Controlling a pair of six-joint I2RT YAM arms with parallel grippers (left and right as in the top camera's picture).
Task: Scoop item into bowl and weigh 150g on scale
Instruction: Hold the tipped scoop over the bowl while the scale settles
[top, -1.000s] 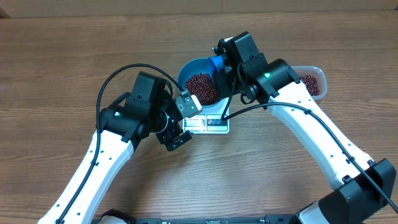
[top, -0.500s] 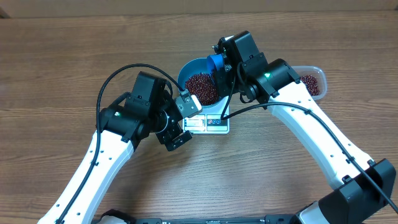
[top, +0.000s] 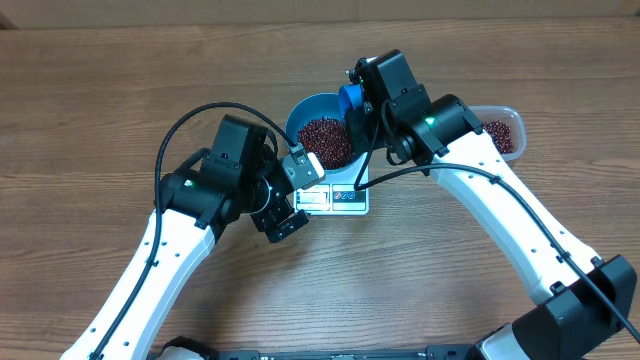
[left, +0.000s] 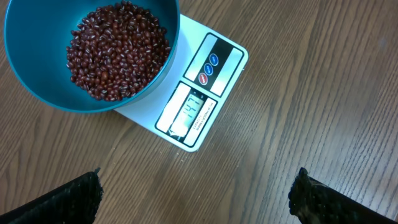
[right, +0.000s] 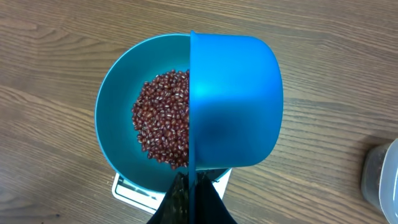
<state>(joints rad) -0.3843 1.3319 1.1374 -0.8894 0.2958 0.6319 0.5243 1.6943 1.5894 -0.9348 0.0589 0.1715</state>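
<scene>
The right pincer (right: 193, 198) was clamped on the blue scoop (right: 235, 102), which was held just ahead of it, above the bowl (right: 115, 109) of beans (right: 163, 121). The left pincer (left: 196, 196) was spread wide and empty, with the scale (left: 208, 87) and bowl just ahead of it.

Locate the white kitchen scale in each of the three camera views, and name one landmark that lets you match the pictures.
Overhead: scale at centre, between the two arms, display toward the bottom edge.
Left wrist: scale upper middle, lying diagonally, display and buttons showing.
Right wrist: scale only peeks out at bottom left, under the teal bowl.
Shared landmark: the teal bowl resting on it.
</scene>
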